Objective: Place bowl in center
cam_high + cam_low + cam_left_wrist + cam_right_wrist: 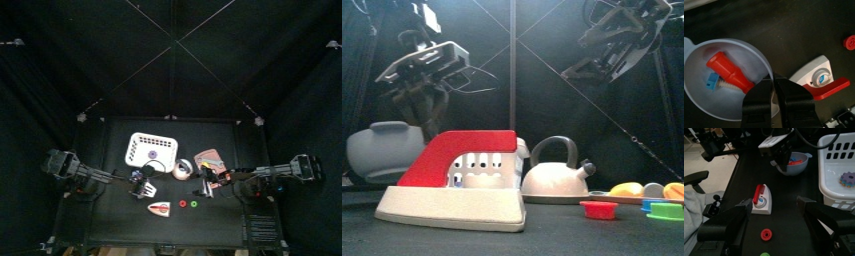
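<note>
**Inspector:** Where is the bowl (724, 75) found, and how is it held?

**Assessor:** The bowl is found on the left half of the table, beside the white basket (841, 170). Its rim is clamped between the closed jaws of the left gripper (773, 85), as shown in the left wrist view. A red toy handle and a blue-headed toy bolt are lying inside the bowl.

**Inspector:** And the right gripper (774, 220)?

**Assessor:** It is held above the table on the right side with its jaws spread wide apart. Nothing is gripped by it.

**Inspector:** What stands near the center (171, 180)?

**Assessor:** A toy iron (760, 200) is set close by, with a red ring (765, 233) to its right. A kettle (556, 172) is seen in the front view.

**Inspector:** How should the step be carried out?

**Assessor:** It is judged that the grip on the rim should be kept firm and the bowl held level, so that the toy pieces are not tipped out. The bowl should be carried clear of the iron and lowered onto bare tabletop before the jaws are released. A one-sided rim hold may let the bowl swing, so a slow pace is advised.
</note>
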Controlling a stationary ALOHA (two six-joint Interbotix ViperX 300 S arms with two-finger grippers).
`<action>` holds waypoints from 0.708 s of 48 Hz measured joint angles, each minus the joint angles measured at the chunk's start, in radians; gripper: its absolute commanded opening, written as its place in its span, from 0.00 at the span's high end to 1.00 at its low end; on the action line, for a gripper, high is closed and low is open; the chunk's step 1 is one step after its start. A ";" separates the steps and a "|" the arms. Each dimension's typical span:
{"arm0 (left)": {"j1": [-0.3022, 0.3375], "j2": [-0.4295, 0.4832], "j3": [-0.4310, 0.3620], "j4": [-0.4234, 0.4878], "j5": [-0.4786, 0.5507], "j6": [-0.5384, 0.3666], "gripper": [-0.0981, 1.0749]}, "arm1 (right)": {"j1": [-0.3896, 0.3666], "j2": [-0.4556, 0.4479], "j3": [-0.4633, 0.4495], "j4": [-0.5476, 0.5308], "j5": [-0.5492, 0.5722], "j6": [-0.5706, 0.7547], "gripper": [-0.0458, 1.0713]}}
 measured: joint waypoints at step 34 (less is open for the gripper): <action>0.078 0.238 -0.218 -0.115 -0.064 0.293 0.56 | 0.003 -0.014 0.018 -0.002 0.000 0.002 0.06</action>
